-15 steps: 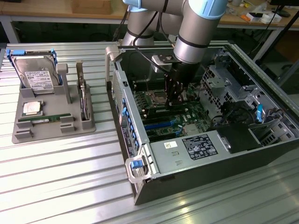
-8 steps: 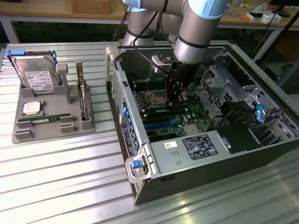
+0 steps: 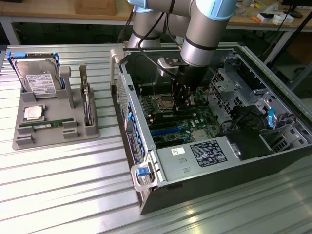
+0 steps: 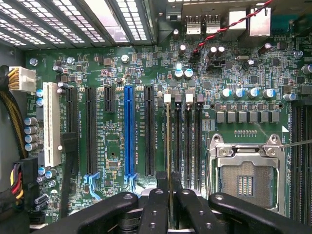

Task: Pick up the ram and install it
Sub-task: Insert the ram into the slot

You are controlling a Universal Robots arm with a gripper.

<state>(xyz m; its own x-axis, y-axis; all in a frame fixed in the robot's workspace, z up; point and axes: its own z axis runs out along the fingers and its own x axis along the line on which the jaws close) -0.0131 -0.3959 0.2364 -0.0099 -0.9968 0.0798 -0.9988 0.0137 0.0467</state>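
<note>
olive-gold ram edge, thin, upright, clamped in gripper over motherboard

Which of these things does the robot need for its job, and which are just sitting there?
Needed:
- ram, pinched in the gripper
- memory slots

Just sitting:
- hard drive
- processor chip
- bracket card
- tray
</note>
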